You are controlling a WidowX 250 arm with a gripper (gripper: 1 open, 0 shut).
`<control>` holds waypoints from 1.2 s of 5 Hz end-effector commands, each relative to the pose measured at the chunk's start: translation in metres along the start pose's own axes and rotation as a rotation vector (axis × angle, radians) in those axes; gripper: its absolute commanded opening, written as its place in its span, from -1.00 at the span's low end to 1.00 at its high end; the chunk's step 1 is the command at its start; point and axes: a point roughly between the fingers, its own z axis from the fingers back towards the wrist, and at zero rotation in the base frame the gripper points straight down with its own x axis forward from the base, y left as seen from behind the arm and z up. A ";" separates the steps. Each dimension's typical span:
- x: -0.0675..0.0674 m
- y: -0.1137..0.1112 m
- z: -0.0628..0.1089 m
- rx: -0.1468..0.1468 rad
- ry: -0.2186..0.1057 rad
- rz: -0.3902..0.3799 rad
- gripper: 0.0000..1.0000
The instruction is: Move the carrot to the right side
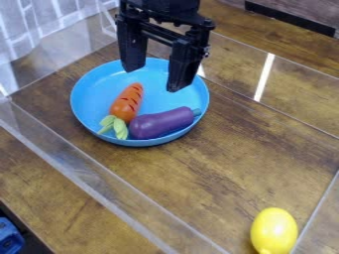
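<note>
Best bet here: drop straight down over the carrot (126, 102) and pinch it mid-body, staying clear of the eggplant (163, 123) just beside it. Carrot's lying in the blue bowl (87, 91), a bit nearer and left of the gripper (158, 72), whose jaws are spread wide, empty.

Orange ridged carrot (126, 102) (green top lower-left) — lying in blue bowl (93, 94).

arm (159, 10): cut off by the top edge above the gripper (157, 67)
bowl (87, 99): far rim hidden behind the fingers (181, 69)
</note>
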 end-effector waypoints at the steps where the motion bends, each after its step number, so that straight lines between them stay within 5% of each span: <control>1: 0.000 0.006 -0.002 0.000 0.009 0.024 1.00; 4: 0.014 0.048 -0.037 0.013 0.005 -0.062 1.00; 5: 0.022 0.050 -0.038 0.023 -0.003 -0.152 -1.00; 6: 0.027 0.048 -0.034 0.023 -0.008 -0.197 1.00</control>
